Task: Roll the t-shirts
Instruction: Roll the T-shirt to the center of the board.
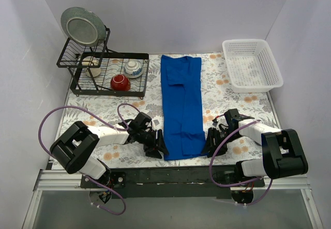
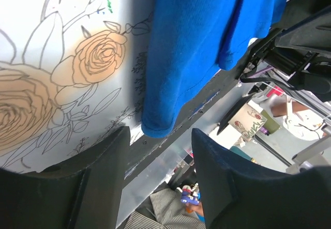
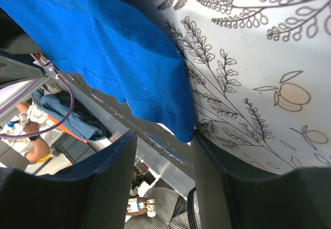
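The royal-blue t-shirt (image 1: 181,105) lies folded into a long narrow strip down the middle of the floral table, its near end at the front edge. No graphic shows. My left gripper (image 1: 156,145) is open at the strip's near left corner (image 2: 158,125), which lies just ahead of the gap between its fingers. My right gripper (image 1: 211,142) is open at the near right corner (image 3: 181,128), which lies just ahead of its gap and next to the right finger. Neither gripper holds cloth.
A black wire dish rack (image 1: 103,71) with a plate, a red bowl (image 1: 120,82) and other bowls stands at the back left. A white plastic basket (image 1: 252,63) stands at the back right. The table's front edge (image 2: 170,136) runs just under both grippers.
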Available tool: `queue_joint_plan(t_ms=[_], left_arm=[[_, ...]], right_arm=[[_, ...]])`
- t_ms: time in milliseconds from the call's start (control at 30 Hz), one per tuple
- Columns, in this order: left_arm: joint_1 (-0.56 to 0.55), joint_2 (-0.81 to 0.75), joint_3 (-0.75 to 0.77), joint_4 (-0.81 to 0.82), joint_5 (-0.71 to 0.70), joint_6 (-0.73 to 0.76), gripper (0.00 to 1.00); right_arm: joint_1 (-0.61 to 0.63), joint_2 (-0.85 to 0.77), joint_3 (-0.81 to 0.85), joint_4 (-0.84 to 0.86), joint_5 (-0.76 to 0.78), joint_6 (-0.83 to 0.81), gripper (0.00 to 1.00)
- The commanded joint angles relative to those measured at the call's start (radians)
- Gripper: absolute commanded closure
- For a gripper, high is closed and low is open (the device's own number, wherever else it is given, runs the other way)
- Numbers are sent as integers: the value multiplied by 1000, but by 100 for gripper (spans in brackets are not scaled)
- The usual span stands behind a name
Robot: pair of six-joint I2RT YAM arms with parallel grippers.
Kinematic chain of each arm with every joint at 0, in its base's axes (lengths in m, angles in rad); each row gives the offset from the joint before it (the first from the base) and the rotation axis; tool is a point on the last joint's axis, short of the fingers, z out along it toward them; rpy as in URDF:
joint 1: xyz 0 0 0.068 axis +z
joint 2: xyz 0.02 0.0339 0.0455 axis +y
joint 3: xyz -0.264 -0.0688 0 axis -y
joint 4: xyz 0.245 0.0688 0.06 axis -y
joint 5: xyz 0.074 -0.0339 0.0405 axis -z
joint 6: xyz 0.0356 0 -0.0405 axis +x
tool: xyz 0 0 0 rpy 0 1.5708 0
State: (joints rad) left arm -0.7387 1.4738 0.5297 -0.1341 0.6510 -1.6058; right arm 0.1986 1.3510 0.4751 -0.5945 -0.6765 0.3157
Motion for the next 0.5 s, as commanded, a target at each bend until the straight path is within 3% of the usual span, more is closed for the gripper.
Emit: queue_joint_plan(t_ms=[0, 167, 467], left_arm=[[4, 5, -23, 34, 2, -5, 50], [4, 17, -37, 51, -4, -11, 53], [2, 45, -66, 120, 10, -28, 73]], right_arm=[[7, 5, 32, 15, 178, -56, 45], [-8, 2, 43, -39, 275, -35, 50], [-27, 23, 28, 5, 279, -20, 52]])
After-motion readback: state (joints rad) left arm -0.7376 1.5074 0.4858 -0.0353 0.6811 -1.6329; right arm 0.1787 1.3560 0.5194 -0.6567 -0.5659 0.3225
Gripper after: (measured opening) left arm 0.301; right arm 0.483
